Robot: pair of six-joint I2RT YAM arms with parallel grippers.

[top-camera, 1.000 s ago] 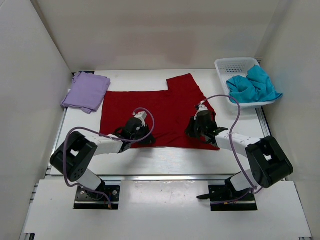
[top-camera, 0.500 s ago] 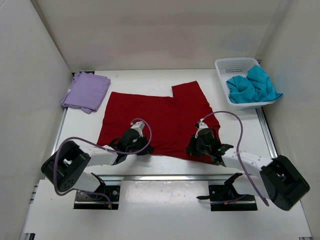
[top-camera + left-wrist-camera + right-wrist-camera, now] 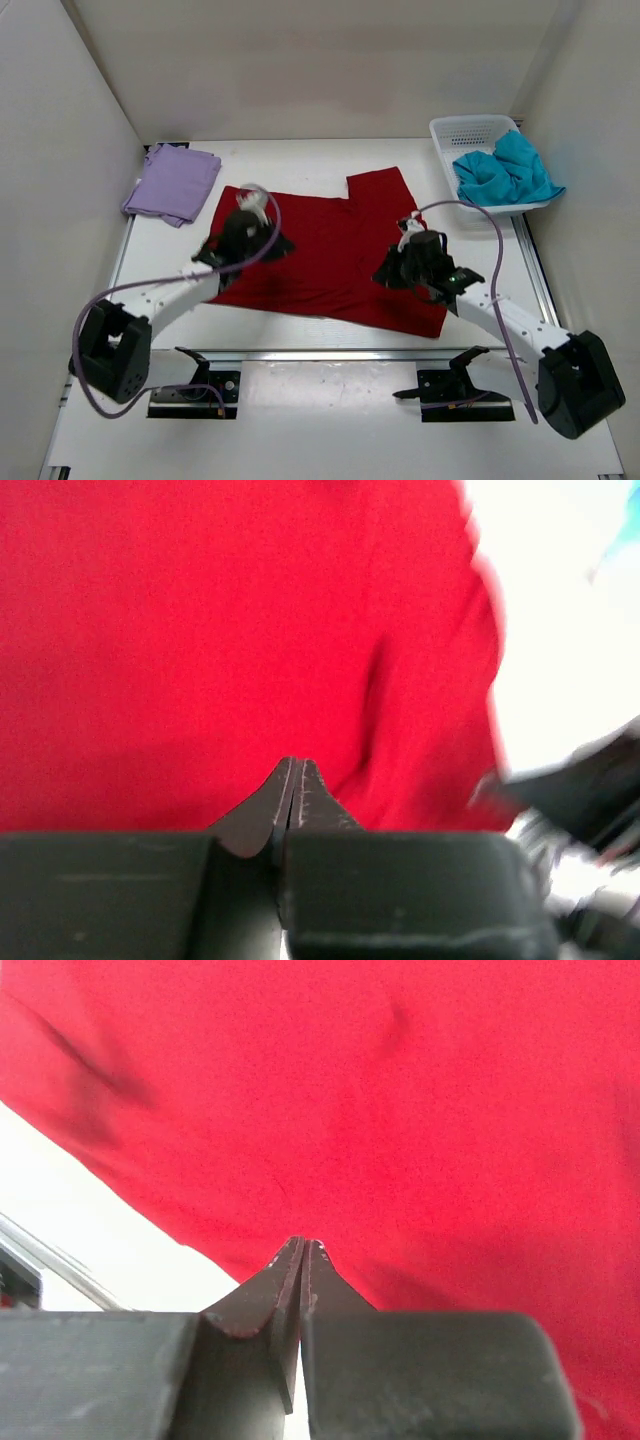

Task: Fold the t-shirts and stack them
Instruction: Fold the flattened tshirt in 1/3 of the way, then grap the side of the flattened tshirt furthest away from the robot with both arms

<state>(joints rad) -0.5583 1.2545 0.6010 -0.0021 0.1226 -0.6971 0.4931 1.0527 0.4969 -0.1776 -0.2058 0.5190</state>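
The red shirt [image 3: 330, 260] lies spread flat in the middle of the table [image 3: 290, 160], where I can reach it from both sides. My left gripper [image 3: 291, 772] is over its far left part and my right gripper [image 3: 302, 1252] over its right half. Both pairs of fingers are pressed together, and I cannot tell whether either pinches cloth. The purple shirt [image 3: 172, 183] sits folded in the far left corner, probably as the base of the stack, while the teal shirt [image 3: 505, 170] waits in the basket [image 3: 465, 128].

Red shirt [image 3: 330, 262]: plain, deep red. Lavender shirt [image 3: 172, 183]: plain pale purple. Teal shirt [image 3: 505, 172]: plain blue-green. Basket [image 3: 468, 128]: white lattice. Table [image 3: 300, 162]: white. Arms [image 3: 170, 293]: white, black joints. Cables [image 3: 460, 202]: purple.
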